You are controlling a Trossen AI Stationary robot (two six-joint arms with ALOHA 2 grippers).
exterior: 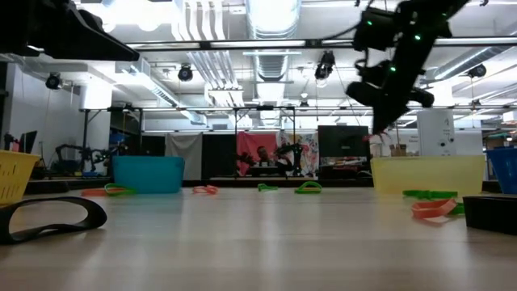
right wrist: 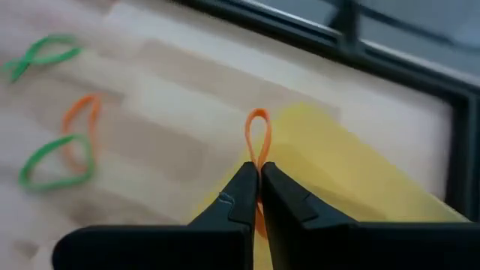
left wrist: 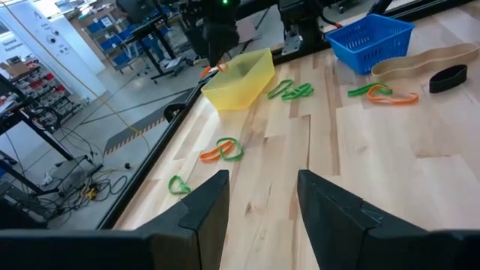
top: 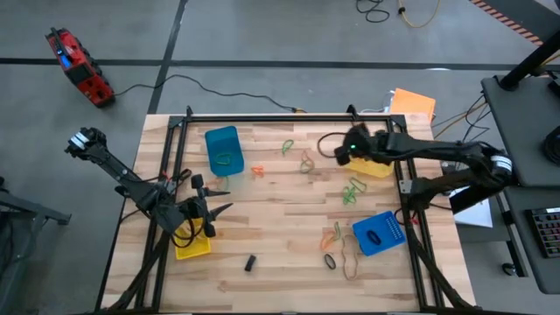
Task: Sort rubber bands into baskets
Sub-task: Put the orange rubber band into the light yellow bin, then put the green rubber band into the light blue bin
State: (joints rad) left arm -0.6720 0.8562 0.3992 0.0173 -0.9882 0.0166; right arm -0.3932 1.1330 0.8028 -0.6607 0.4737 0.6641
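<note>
Right pincer pinches an orange rubber band over the yellow basket.

High view: the right pincer hangs at that yellow basket's edge; the left pincer, spread, waits far across the counter. Low view: the right pincer is above the basket. Left wrist view: fingers apart; loose bands lie near the basket.
</note>
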